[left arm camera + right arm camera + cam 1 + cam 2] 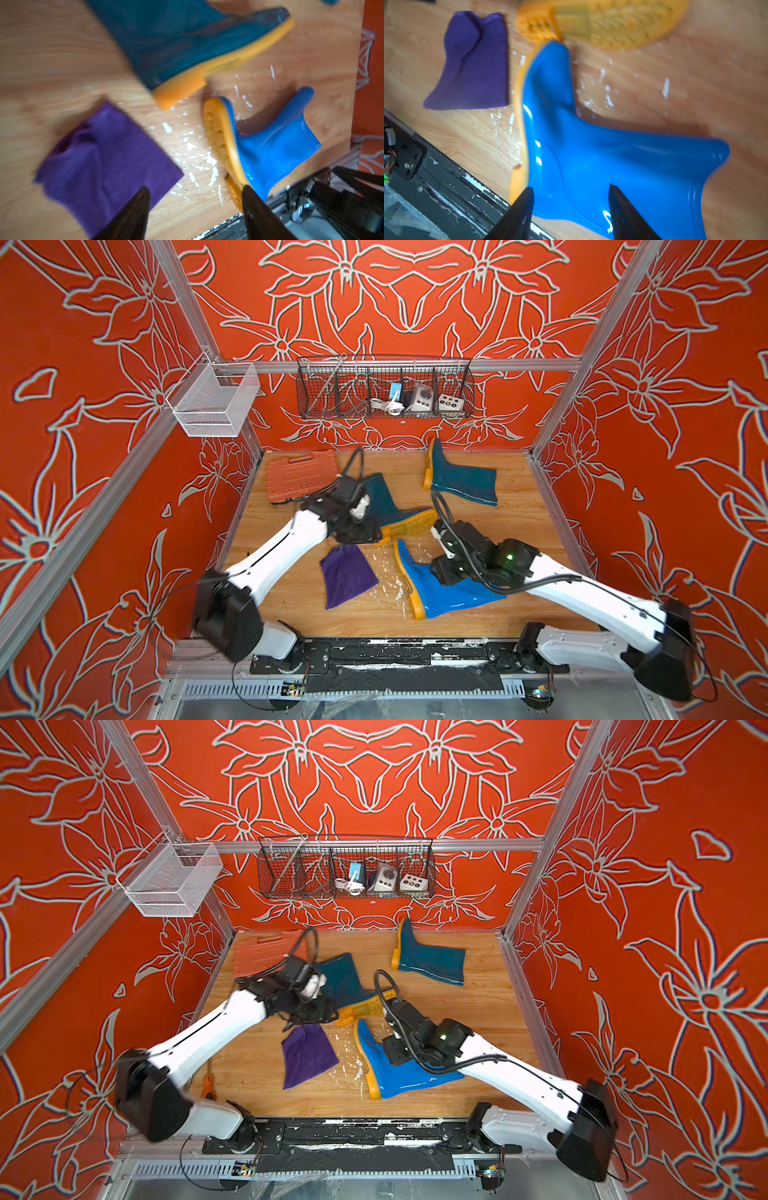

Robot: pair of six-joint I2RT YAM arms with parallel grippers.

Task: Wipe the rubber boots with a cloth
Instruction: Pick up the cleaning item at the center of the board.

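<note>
The purple cloth [347,574] [307,1054] [104,162] [473,66] lies loose on the wooden floor, with nothing gripping it. My left gripper [196,188] [357,533] hangs open and empty just above the cloth's far corner. It is next to the heel of a dark teal boot [386,502] [176,37] lying on its side. The bright blue boot [444,593] [399,1073] [612,155] lies on its side right of the cloth. My right gripper [571,187] [442,572] hovers open over its ankle. A second teal boot [461,479] lies at the back.
An orange tool case [299,479] lies at the back left, partly under my left arm. White flecks [390,572] dot the floor between cloth and blue boot. An orange-handled tool [208,1085] lies by the left wall. A wire basket [384,389] hangs on the back wall.
</note>
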